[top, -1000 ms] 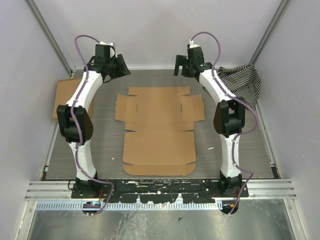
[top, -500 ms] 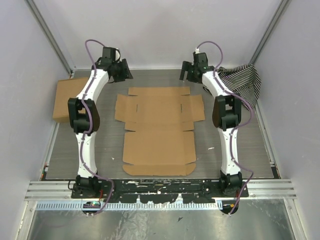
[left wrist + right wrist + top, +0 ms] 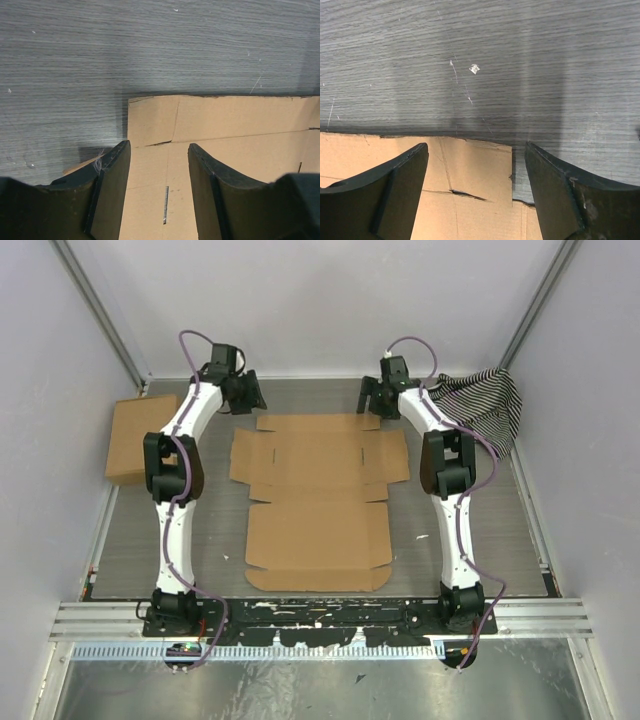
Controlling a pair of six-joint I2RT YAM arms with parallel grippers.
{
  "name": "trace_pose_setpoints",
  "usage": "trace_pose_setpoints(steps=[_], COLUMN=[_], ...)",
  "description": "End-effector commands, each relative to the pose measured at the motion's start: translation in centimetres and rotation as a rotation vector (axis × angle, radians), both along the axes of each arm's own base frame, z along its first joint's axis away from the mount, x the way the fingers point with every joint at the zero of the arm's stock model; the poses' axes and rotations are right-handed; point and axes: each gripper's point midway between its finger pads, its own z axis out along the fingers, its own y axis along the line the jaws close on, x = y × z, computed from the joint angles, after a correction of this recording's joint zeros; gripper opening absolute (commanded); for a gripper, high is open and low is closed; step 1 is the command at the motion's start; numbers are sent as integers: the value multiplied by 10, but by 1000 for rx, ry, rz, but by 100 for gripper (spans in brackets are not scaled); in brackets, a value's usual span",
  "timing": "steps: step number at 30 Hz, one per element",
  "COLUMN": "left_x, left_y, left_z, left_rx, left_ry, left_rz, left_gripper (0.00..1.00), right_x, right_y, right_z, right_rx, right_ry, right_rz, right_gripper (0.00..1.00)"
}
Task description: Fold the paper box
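Observation:
The paper box (image 3: 318, 490) lies flat as a brown cross-like cardboard sheet in the middle of the grey table. My left gripper (image 3: 247, 393) hovers open just beyond its far left corner; in the left wrist view that corner (image 3: 160, 125) and a slot lie between and ahead of my fingers (image 3: 112, 190). My right gripper (image 3: 372, 398) hovers open over the far right corner; in the right wrist view that corner (image 3: 480, 170) sits between my fingers (image 3: 400, 190). Neither gripper holds anything.
Another brown cardboard box (image 3: 138, 438), a compact slab, lies at the table's left edge. A black-and-white striped cloth (image 3: 485, 405) is bunched in the far right corner. Grey walls with metal rails close in the back and sides.
Both arms have stretched out and come down toward the sheet's far edge. The sheet has not moved.

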Motion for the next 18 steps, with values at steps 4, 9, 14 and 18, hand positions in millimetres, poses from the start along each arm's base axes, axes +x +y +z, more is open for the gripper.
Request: trace_pose_setpoints(steps=[4, 9, 14, 18], left_x=[5, 3, 4, 6], left_y=[-2, -5, -6, -5], left_z=[-14, -27, -32, -35], left_rx=[-19, -28, -24, -22], left_ry=[25, 53, 57, 60], left_rz=[14, 16, 18, 22], left_gripper=[56, 56, 55, 55], right_x=[-9, -20, -31, -35], right_y=[7, 12, 18, 23], right_z=[13, 13, 15, 21], right_rx=[32, 53, 64, 59], right_ry=[-8, 0, 13, 5], right_rz=[15, 36, 53, 61], right_gripper=[79, 72, 59, 52])
